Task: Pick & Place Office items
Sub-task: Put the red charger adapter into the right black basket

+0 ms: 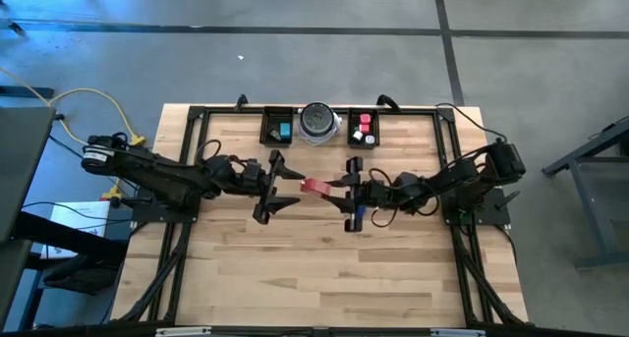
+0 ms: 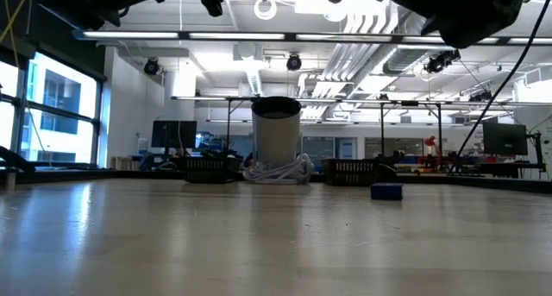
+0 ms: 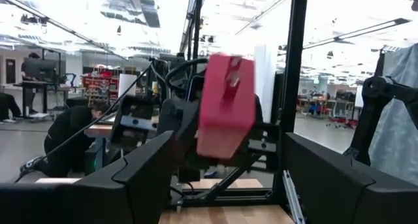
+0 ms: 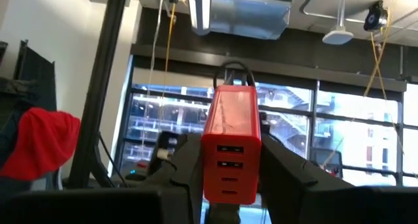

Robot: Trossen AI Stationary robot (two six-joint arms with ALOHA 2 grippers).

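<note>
The near half of the pale wooden counter (image 1: 324,268) lies bare, open to a pass from either side. At mid-counter the left claw (image 1: 280,187), fingers spread wide, faces the right claw (image 1: 346,193), which grips a red rectangular block (image 1: 314,187) reaching into the narrow gap between them. Along the far edge, two black rectangular trays (image 1: 276,127) flank a tall, pale cylinder with a dark top. A small blue block (image 2: 386,191) sits alone on the counter.

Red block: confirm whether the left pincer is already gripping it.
No. The red block sits clamped in the right pincer; the left pincer stands open, short of it.
</note>
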